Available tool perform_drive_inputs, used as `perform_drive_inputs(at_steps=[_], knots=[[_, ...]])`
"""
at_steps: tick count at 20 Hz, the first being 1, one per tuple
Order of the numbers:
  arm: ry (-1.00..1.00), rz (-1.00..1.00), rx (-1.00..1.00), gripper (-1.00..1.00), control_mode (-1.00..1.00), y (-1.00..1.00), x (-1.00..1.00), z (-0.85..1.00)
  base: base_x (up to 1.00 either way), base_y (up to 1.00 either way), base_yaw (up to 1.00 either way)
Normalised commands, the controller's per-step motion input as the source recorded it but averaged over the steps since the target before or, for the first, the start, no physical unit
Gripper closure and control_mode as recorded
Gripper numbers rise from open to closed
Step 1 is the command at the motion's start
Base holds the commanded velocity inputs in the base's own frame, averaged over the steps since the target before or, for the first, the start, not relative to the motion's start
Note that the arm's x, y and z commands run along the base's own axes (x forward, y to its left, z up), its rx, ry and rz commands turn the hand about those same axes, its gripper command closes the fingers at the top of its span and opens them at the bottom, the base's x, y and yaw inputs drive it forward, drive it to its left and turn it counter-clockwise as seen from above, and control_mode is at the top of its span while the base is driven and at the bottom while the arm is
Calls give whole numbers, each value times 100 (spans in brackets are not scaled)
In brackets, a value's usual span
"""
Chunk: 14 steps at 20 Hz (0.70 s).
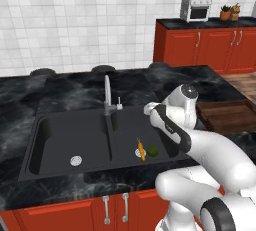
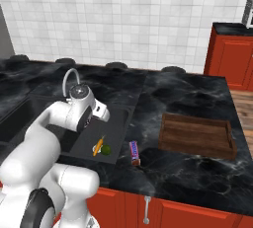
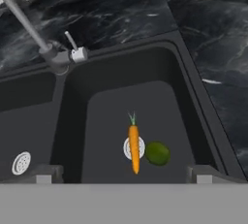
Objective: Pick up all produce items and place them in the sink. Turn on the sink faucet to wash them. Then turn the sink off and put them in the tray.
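Hand [image 3: 124,177] empty and spread wide: its two tips stand far apart at the bottom of the hand view, above the right basin, with nothing between them.

Going left to right, the left basin of the sink [image 1: 50,140] holds nothing but its round silver drain. Next comes the sink faucet [image 1: 107,97] on the divider, its small lever [image 3: 71,41] sticking up beside the base; no water is visible, so it looks off. In the right basin the carrot [image 3: 134,149] lies across the drain, green top pointing toward the faucet, and the lime [image 3: 157,153] sits just beside it on the right. On the tabletop right of the sink lies a purple-red packet [image 2: 134,152], and further right the tray [image 2: 197,135], with nothing in it.

By my reading, both produce items are already in the sink. Left to do: turn the lever on, wash, turn it off, then carry both to the tray.
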Motion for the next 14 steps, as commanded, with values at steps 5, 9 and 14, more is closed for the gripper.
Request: perform_drive_inputs(at_steps=[5, 9, 14], knots=[[-16, 9, 0, -100, -100, 8, -1, 24, 0, 0, 0], [0, 1, 0, -100, -100, 1, 2, 0, 0, 0, 0], [-17, 20, 0, -100, -100, 0, 15, -2, 0, 0, 0]])
